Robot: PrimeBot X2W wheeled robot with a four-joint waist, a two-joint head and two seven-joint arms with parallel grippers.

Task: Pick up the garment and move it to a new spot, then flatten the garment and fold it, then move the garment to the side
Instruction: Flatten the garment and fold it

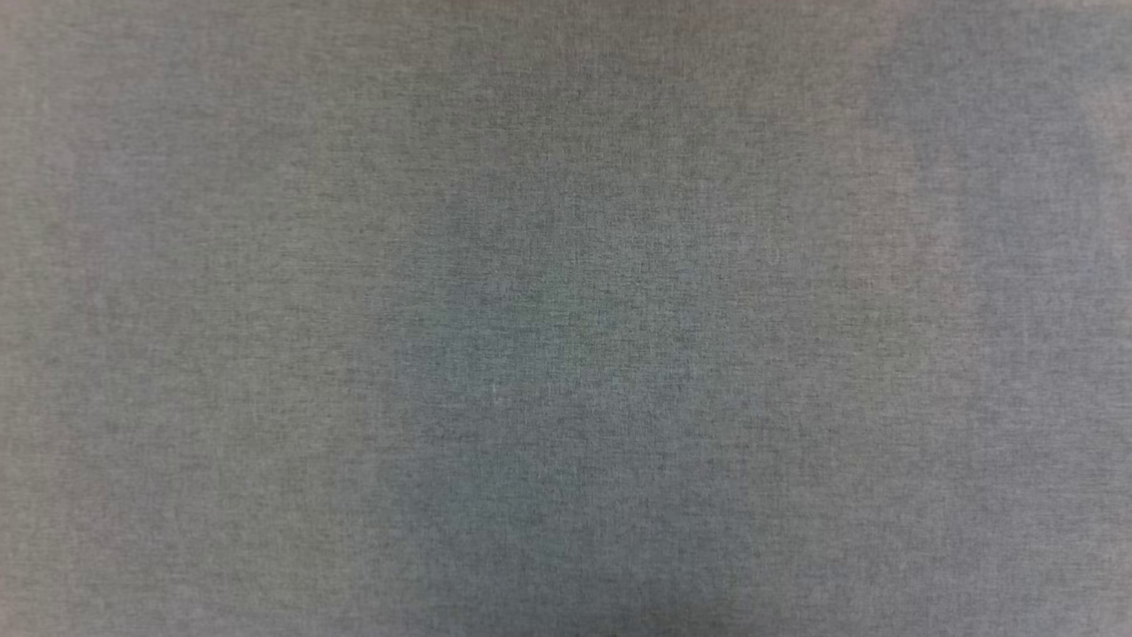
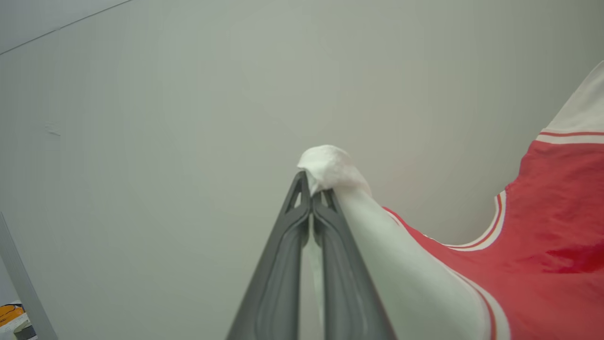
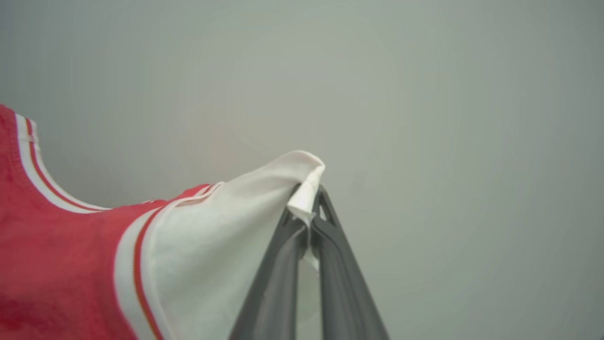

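The garment (image 2: 542, 264) is showing red fabric, white sleeves and red-and-white striped trim; the fingers (image 2: 278, 283) are looking dark grey.

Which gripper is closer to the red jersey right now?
Neither, it's a tie. The left gripper is shut on a white sleeve fold of the jersey; the right gripper is shut on white sleeve fabric too.

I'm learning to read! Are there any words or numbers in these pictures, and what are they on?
None can be read.
The garment shows red cloth, white sleeves and stripes, no lettering.
The orange thing in the left wrist view's corner is too small to tell.
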